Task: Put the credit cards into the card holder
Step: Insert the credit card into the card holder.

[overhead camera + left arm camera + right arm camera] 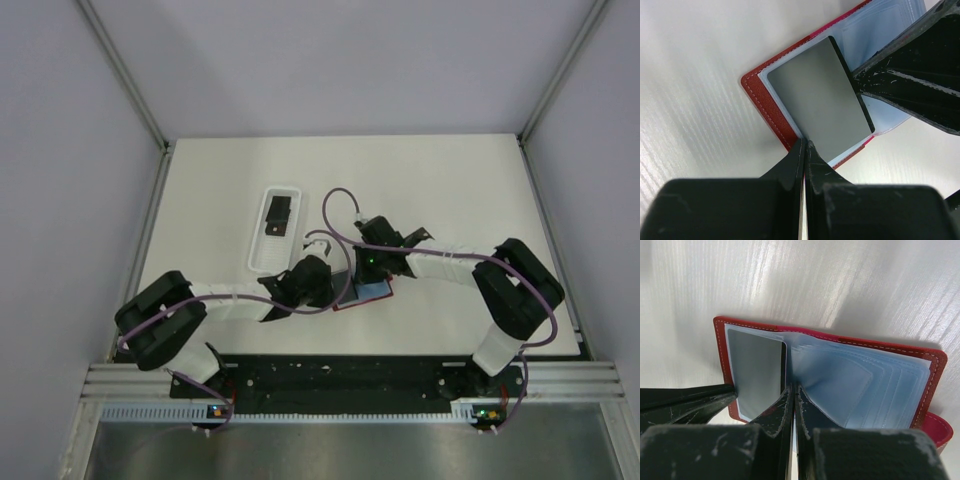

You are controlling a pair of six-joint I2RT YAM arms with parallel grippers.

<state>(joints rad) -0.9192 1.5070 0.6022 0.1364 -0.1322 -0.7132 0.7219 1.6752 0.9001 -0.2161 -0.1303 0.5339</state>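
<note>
Left tool (805,146) is pinched fully closed with nothing between its fingers. Its tip presses at the near edge of a grey card (817,100) lying on one page of the open red wallet (756,89). Right tool (791,392), likewise closed and empty, bears on the card's edge by the fold. The wallet sits mid-desk (450,180). Another card (279,214) lies in the white tray (258,262), to the far left. The step looks like seating this card in its pocket, though I cannot tell how far in it is. Next likely calls for a flat sideways push with the wallet pinned.
</note>
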